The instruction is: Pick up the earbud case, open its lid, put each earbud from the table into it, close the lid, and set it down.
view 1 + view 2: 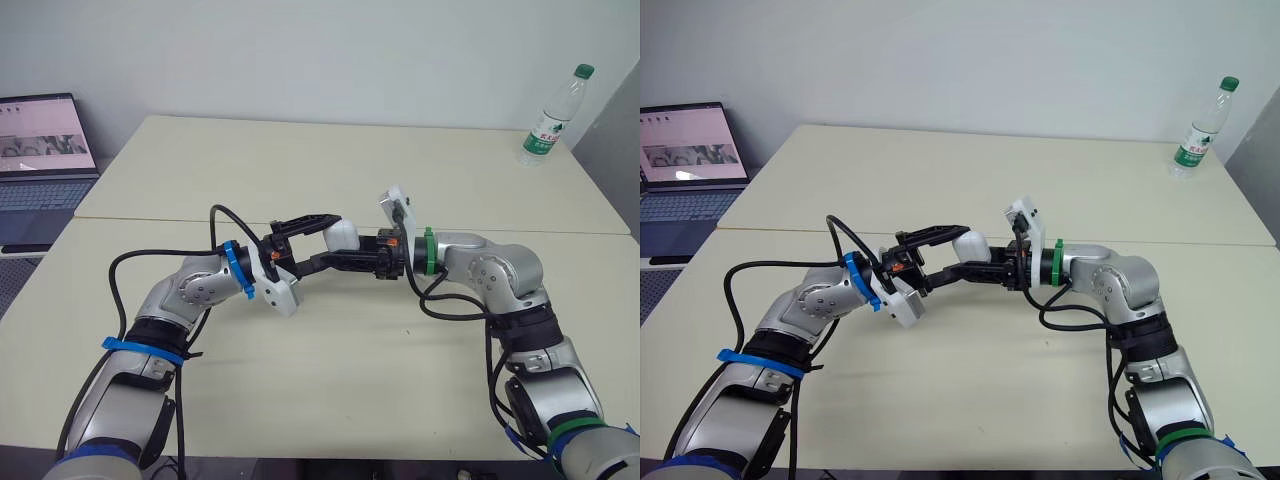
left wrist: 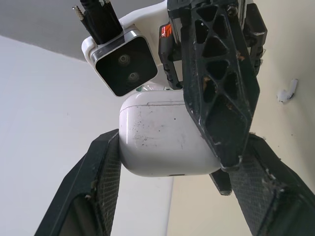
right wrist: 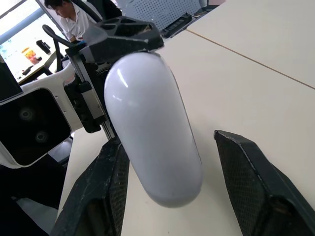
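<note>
A laptop point(image 1: 40, 150) sits open on a lower surface off the table's point(image 1: 330, 380) far left corner. A clear water bottle point(image 1: 553, 118) with a green cap stands upright at the far right edge, well apart from the arms. The tabletop around the arms is pale, and loose black cables point(image 1: 150, 258) loop off the left forearm above it.

The white earbud case point(image 1: 343, 236) is up in the air over the middle of the table with its lid shut (the seam shows as a thin line in the left wrist view). The left gripper point(image 1: 322, 243) is clamped on it, one finger above and one below. The right gripper point(image 3: 172, 142) comes in from the opposite side with its fingers spread wide around the case. One pad lies against or just beside the case and the other stands clearly apart from it.

In the left wrist view a right finger point(image 2: 216, 93) crosses in front of the case and hides part of it. That view also shows a small white piece point(image 2: 287, 91) lying on the table, too small to name. The right wrist view shows a person point(image 3: 69, 17) in the background.
</note>
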Available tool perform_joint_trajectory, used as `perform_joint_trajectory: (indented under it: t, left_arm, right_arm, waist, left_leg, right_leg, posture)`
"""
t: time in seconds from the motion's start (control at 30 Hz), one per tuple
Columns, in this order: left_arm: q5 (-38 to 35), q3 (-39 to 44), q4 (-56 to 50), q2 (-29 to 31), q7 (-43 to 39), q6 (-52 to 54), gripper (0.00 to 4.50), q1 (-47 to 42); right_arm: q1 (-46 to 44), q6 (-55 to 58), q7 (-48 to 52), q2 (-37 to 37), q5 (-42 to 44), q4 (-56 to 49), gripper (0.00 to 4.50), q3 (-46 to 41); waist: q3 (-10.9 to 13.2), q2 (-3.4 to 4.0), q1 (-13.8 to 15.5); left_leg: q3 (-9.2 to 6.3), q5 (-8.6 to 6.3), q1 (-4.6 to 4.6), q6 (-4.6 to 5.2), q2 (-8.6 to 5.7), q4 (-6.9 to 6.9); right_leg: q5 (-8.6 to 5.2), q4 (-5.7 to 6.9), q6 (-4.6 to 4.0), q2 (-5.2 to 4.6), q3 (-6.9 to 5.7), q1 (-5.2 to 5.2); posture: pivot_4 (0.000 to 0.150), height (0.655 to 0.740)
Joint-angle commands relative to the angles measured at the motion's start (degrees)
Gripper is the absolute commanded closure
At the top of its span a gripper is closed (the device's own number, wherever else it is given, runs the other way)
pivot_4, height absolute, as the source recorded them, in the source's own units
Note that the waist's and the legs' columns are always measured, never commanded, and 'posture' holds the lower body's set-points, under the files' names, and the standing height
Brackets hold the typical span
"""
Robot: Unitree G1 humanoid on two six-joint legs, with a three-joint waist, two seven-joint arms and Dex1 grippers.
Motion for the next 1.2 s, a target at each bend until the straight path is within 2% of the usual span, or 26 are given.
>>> perform_joint_trajectory:
  t: [0.03,0.3,0.47,0.5,0.7,0.73,0.87,1.07,1.13,1.2]
  left_arm:
    - [-0.4,0.1,-2.0,-0.2,1.1,0.0,1.74,-0.3]
    - [-0.7,-0.1,-2.2,-0.3,0.8,0.2,1.74,-0.6]
    - [-0.7,-0.2,-2.2,-0.3,0.6,0.2,1.74,-0.8]
    - [-0.8,-0.3,-2.3,-0.3,0.6,0.2,1.74,-0.8]
    - [-0.3,-0.3,-3.1,-0.5,0.8,0.3,1.74,-0.2]
    - [-1.2,-0.7,-3.6,-0.3,0.4,0.0,1.01,0.2]
    - [-4.1,-1.9,-6.0,1.7,-1.7,0.0,0.0,2.4]
    - [-10.6,-1.4,-11.9,6.6,-4.7,2.5,0.0,6.1]
    - [-16.4,-1.1,-15.7,10.0,-7.6,6.1,0.0,7.1]
    - [-25.2,-0.5,-20.2,12.7,-12.3,16.4,0.0,7.0]
  right_arm:
    - [-1.4,-0.1,-0.1,0.2,0.7,-0.9,1.76,-1.6]
    - [-1.4,0.0,-0.7,0.8,0.9,-0.6,1.76,-1.9]
    - [-1.5,0.0,-0.7,0.8,1.3,-0.6,3.39,-2.3]
    - [-1.5,0.1,-0.7,0.9,1.4,-0.6,3.57,-2.4]
    - [-1.3,-0.6,-0.2,0.7,0.9,-0.4,3.55,-2.2]
    - [-1.3,-0.7,-0.3,0.8,0.8,-0.3,3.55,-2.4]
    - [-1.5,-1.4,-0.7,1.1,0.5,0.6,3.62,-2.8]
    - [-1.1,-2.6,-1.1,1.7,-0.2,1.2,3.62,-3.0]
    - [-0.7,-4.2,-1.5,1.4,-1.7,1.6,3.62,-2.5]
    - [0.0,-8.8,-1.0,-0.4,-6.2,1.9,3.62,0.2]
  waist:
    - [0.0,0.0,0.0]
    - [0.0,0.0,0.0]
    - [0.0,0.0,0.0]
    - [0.0,0.0,0.0]
    - [0.0,0.0,0.0]
    - [0.0,0.0,0.0]
    - [0.0,0.01,-0.1]
    - [0.0,0.01,-0.1]
    - [0.0,0.01,-0.1]
    - [0.0,0.01,-0.1]
  left_leg:
    - [0.0,0.0,0.0,0.0,0.0,0.0]
    - [0.0,0.0,0.0,0.0,0.0,0.0]
    - [0.0,0.0,0.0,0.0,0.0,0.0]
    - [0.0,0.0,0.0,0.0,-0.01,0.01]
    - [0.0,0.0,0.0,0.0,0.0,0.02]
    - [0.0,0.0,0.0,0.0,0.0,0.01]
    - [0.01,0.0,0.0,0.0,0.0,0.01]
    - [0.0,0.0,0.03,0.0,0.03,0.01]
    - [0.01,0.0,0.03,0.0,0.02,0.02]
    - [0.01,0.0,0.03,0.0,0.02,0.03]
  right_leg:
    - [0.0,0.0,0.0,0.0,0.0,0.0]
    - [0.0,0.01,0.0,0.0,0.0,0.0]
    - [0.0,0.01,0.0,0.0,0.0,0.0]
    - [0.0,0.02,0.0,0.0,0.0,0.0]
    - [0.0,0.02,0.0,0.0,0.0,0.0]
    - [0.0,0.02,0.0,0.0,0.01,0.0]
    - [0.01,0.02,0.0,0.0,0.03,0.0]
    - [0.01,0.06,-0.01,0.01,0.01,0.0]
    - [0.01,0.06,-0.02,0.0,0.03,0.0]
    - [0.02,0.06,-0.01,0.0,0.03,0.01]
  posture:
    - [0.15,0.74]
    - [0.15,0.74]
    - [0.15,0.74]
    - [0.15,0.74]
    - [0.15,0.74]
    - [0.15,0.74]
    - [0.15,0.74]
    - [0.15,0.74]
    - [0.15,0.74]
    - [0.15,0.74]
